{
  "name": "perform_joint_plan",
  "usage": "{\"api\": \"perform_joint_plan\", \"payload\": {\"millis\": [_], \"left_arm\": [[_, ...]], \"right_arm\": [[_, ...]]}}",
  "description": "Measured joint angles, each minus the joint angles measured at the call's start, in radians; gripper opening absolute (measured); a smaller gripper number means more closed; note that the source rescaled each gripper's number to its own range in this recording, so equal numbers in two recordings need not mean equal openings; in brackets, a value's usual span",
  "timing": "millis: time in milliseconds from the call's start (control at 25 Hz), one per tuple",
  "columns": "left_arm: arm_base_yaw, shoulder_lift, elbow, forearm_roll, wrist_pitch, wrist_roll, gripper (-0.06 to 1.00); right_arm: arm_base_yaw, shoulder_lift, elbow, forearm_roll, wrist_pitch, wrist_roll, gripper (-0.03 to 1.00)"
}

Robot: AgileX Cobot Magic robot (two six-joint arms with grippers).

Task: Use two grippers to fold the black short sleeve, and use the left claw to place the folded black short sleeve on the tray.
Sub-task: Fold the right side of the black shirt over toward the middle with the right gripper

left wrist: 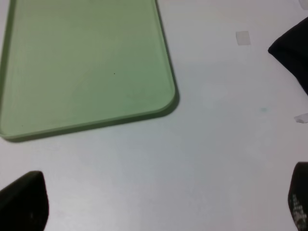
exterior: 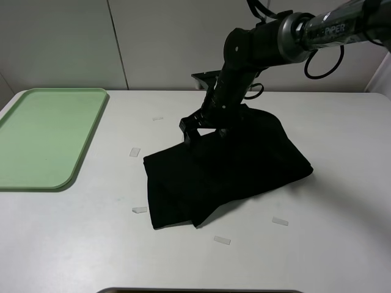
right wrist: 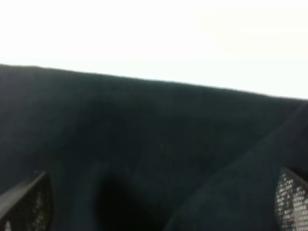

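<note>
The black short sleeve [exterior: 226, 168] lies folded into a rumpled bundle at the middle of the white table. My right gripper [exterior: 203, 130] reaches down from the upper right to the bundle's far left edge, jaws open and nothing held. In the right wrist view its fingertips [right wrist: 24, 202] stand wide apart well above the black fabric [right wrist: 154, 144]. The pale green tray [exterior: 46, 134] sits empty at the left. My left gripper [left wrist: 161, 202] is open over bare table near the tray's corner [left wrist: 159, 103], with a corner of the shirt [left wrist: 293, 53] at the frame's edge. The left arm is out of the high view.
Small clear tape strips lie around the shirt [exterior: 134, 152] [exterior: 139, 210] [exterior: 222, 240] [exterior: 280, 221]. A white wall stands behind the table. A dark object's edge [exterior: 201, 291] shows at the table's near side.
</note>
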Motion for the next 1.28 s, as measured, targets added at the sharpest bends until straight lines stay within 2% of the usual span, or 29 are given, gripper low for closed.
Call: {"api": "perform_joint_plan", "payload": {"millis": [200,480,720,920,1080,1120,1280], "left_arm": [[0.000,0.000,0.000,0.000,0.000,0.000,1.00],[0.000,0.000,0.000,0.000,0.000,0.000,1.00],[0.000,0.000,0.000,0.000,0.000,0.000,1.00],[0.000,0.000,0.000,0.000,0.000,0.000,1.00],[0.000,0.000,0.000,0.000,0.000,0.000,1.00],[0.000,0.000,0.000,0.000,0.000,0.000,1.00],[0.000,0.000,0.000,0.000,0.000,0.000,1.00]], "right_arm": [[0.000,-0.018,0.001,-0.015,0.036,-0.003,1.00],[0.000,-0.181,0.001,-0.097,0.066,-0.003,1.00],[-0.028,-0.257,0.001,-0.205,0.139,-0.003,1.00],[-0.131,-0.257,0.044,-0.372,0.219,-0.002,1.00],[-0.192,-0.257,0.106,-0.436,0.216,0.014,1.00],[-0.219,-0.257,0.158,-0.444,0.195,0.031,1.00],[-0.231,-0.257,0.248,-0.417,0.106,0.050,1.00]]}}
